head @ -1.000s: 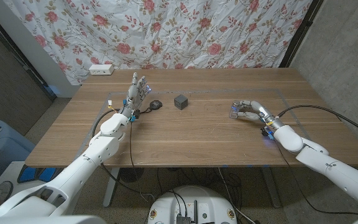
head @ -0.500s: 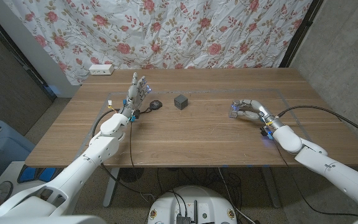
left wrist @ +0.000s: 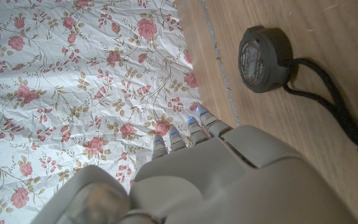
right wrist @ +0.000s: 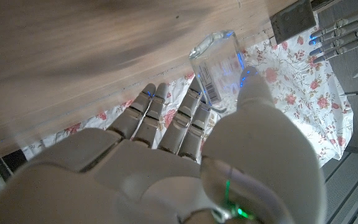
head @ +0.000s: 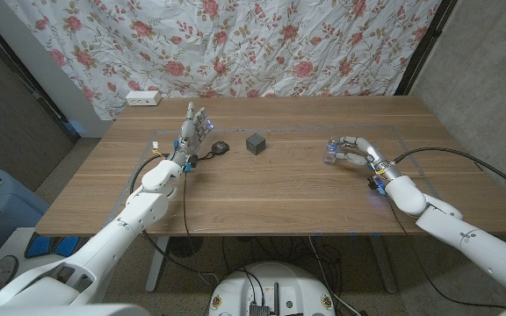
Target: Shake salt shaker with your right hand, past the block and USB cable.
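Right now the right hand (head: 351, 151) is gripping the salt shaker (head: 331, 154) over the right part of the worktop (head: 271, 189), fingers (right wrist: 194, 121) curling round it. In the right wrist view the shaker (right wrist: 217, 70) is showing as a clear glass body with a printed label, thumb pressing on one side and the other fingers on the opposite side. Whether it is touching the wood or lifted off it, cannot tell.

The block (head: 255, 143), a dark cube, is sitting near the middle of the worktop, well apart from the shaker and to its left in the head view. The USB cable (head: 215, 149) is lying just left of the block, its round black housing (left wrist: 265, 51) flat on the wood with the black cord (left wrist: 328, 106) looping off it.

The left hand (head: 193, 130) is standing upright just beside the cable, fingers (left wrist: 191, 130) pointing up and apart, holding nothing. It is not touching the cable as far as the head view shows.

A white power strip (head: 143, 98) is lying at the far left corner of the worktop. A floral curtain (head: 235, 39) is hanging behind the worktop. Black cables are trailing from both wrists across the wood.
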Action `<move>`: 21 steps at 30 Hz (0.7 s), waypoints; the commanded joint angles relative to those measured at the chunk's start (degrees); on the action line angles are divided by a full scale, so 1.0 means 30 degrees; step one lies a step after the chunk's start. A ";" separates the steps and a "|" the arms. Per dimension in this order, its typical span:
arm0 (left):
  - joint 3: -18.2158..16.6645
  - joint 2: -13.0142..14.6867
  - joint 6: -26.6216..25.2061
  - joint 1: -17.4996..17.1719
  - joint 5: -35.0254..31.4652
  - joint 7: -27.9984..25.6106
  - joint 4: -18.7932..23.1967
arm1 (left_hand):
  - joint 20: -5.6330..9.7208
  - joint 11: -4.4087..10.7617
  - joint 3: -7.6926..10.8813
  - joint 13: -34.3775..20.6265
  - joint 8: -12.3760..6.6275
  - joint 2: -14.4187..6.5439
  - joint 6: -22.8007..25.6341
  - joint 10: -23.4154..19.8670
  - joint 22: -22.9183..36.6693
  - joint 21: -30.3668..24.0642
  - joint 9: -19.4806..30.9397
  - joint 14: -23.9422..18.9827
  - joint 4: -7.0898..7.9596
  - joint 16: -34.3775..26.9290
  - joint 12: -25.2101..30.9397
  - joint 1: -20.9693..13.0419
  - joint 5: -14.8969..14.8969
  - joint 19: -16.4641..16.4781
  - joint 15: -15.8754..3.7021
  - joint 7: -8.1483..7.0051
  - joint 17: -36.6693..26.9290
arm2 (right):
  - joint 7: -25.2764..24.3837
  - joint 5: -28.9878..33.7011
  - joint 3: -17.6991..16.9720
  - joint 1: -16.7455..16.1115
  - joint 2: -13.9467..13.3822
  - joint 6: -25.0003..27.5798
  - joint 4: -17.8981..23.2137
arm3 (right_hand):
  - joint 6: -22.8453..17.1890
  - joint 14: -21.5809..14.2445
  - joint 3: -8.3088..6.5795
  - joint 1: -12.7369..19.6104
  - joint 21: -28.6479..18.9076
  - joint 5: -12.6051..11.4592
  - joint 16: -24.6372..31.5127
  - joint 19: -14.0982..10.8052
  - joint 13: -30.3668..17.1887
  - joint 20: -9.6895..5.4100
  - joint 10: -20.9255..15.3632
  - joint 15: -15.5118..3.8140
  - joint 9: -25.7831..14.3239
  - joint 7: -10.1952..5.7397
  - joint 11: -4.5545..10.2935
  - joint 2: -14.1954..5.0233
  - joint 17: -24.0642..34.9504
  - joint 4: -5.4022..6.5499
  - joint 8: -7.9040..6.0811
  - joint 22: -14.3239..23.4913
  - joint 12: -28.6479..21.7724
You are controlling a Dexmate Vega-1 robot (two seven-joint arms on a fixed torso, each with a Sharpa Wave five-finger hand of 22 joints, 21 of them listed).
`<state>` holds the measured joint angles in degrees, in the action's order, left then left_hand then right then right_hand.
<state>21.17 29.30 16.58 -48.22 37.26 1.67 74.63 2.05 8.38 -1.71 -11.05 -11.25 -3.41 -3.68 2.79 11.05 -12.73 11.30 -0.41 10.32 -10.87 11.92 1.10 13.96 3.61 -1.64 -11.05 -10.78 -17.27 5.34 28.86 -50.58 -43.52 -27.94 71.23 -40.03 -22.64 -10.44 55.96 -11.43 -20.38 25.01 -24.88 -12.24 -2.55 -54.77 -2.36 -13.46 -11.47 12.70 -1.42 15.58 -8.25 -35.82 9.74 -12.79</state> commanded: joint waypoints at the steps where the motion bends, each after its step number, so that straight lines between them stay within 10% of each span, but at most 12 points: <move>1: 0.0002 -0.0008 -0.0007 0.0007 -0.0001 0.0001 -0.0003 | 0.0447 0.0212 -0.0034 -0.0072 -0.0080 -0.1926 0.0053 0.0000 0.0089 -0.0083 0.0117 -0.0021 0.0117 -0.0095 0.0077 0.0004 0.0083 0.0091 -0.2011 -0.0132 -0.0114 | -0.1564 0.1322 -0.0396 -0.0580 -0.0274 0.1614 0.1894 | -0.0544 -0.0288 -0.0119 0.0416 -0.0022 0.0113 0.0073 -0.0131 0.0011 -0.0643 -0.0254 -0.3018 -0.0035 -0.0374 0.0023 -0.0657 0.0009 0.0097 -0.0143 0.0060 -0.0120; 21: -0.0002 -0.0003 -0.0009 0.0003 0.0002 0.0001 0.0004 | 0.0450 0.0209 -0.0035 -0.0072 -0.0085 -0.1925 0.0065 0.0012 0.0090 -0.0083 0.0117 -0.0012 0.0118 -0.0091 0.0073 0.0005 0.0083 0.0090 -0.2035 -0.0166 -0.0114 | -0.5151 0.3974 -0.0567 -0.0652 0.0194 0.2085 0.2816 | -0.0736 -0.0747 -0.0096 0.0344 -0.0026 0.0337 0.0137 -0.0206 -0.0060 -0.0590 -0.0521 -0.2953 -0.0038 -0.0378 0.0022 -0.0784 -0.0016 0.0121 -0.0248 0.0055 -0.0115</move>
<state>21.17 29.28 16.58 -48.21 37.26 1.67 74.63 2.05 8.38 -1.71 -11.05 -11.25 -3.41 -3.68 2.79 11.05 -12.73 11.30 -0.41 10.32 -10.87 11.92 1.10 13.96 3.61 -1.64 -11.05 -10.78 -27.01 13.36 27.42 -52.43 -44.01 -22.34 78.50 -40.33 -24.20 -10.44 55.66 -11.44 -19.68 25.01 -24.86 -12.16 -2.55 -55.60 -2.67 -13.46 -11.17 12.71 -1.72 15.42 -8.25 -36.05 9.74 -12.53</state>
